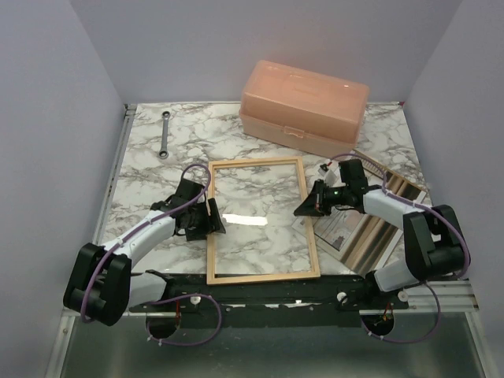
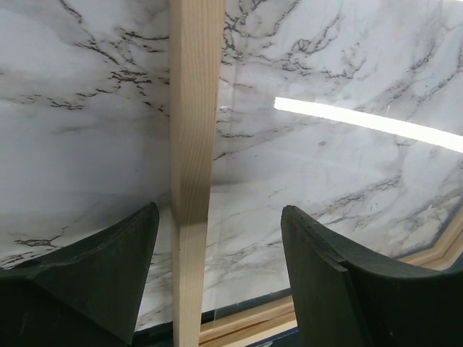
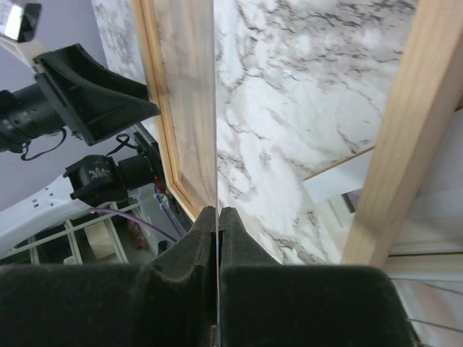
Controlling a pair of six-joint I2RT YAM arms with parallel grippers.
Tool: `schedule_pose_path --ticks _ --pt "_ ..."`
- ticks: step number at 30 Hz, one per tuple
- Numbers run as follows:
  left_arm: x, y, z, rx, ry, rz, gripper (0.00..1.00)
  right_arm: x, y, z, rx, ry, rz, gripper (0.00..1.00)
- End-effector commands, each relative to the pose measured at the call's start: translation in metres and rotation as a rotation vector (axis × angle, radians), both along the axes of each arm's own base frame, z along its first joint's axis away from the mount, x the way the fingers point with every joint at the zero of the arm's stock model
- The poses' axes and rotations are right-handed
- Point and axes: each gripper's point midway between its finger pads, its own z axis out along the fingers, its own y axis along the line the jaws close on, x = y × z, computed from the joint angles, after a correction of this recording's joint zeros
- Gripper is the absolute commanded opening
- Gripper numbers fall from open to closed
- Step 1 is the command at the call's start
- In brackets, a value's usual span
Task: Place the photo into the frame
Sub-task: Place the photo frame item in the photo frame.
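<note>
Pine-coloured frame (image 1: 264,276) lies flat at centre of the marble table (image 1: 150,165). Left gripper (image 1: 213,219) is spread, one finger either side of the frame's left rail. Right gripper (image 1: 302,210) is pressed together on the edge of a thin clear pane (image 2: 325,144) at the frame's right side. Photo (image 1: 366,232) lies lower right, outside the frame, under the right arm.

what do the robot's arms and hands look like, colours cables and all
Both arms have white links with bulky black joints: left arm, right arm. A thin purple cable loops along each. The left hand and right hand are black, each with two broad, wedge-shaped matte fingers. No markings are readable.
</note>
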Motion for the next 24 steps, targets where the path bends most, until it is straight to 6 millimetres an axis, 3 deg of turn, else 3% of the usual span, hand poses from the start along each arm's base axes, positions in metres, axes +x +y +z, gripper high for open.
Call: schedule_pose_path --ticks 1,5,9,13,18,24 --pt "-0.007 0.021 -0.007 0.095 0.011 0.054 0.70 0.017 -0.007 0.035 -0.078 -0.120 -0.051 0.00" --pt "-0.007 0.025 -0.009 0.118 0.010 0.062 0.63 0.021 -0.015 0.067 -0.114 -0.187 -0.096 0.00" --pt "-0.005 0.024 -0.012 0.120 0.011 0.053 0.50 0.025 -0.021 0.105 -0.131 -0.258 -0.147 0.00" --pt "0.000 0.021 -0.013 0.133 0.011 0.033 0.47 0.025 -0.028 0.133 -0.168 -0.299 -0.172 0.00" --pt "0.007 0.013 -0.012 0.166 0.025 -0.016 0.43 0.027 -0.034 0.151 -0.204 -0.330 -0.186 0.00" --pt "0.008 -0.007 -0.010 0.173 0.038 -0.060 0.36 0.027 -0.035 0.154 -0.209 -0.332 -0.189 0.00"
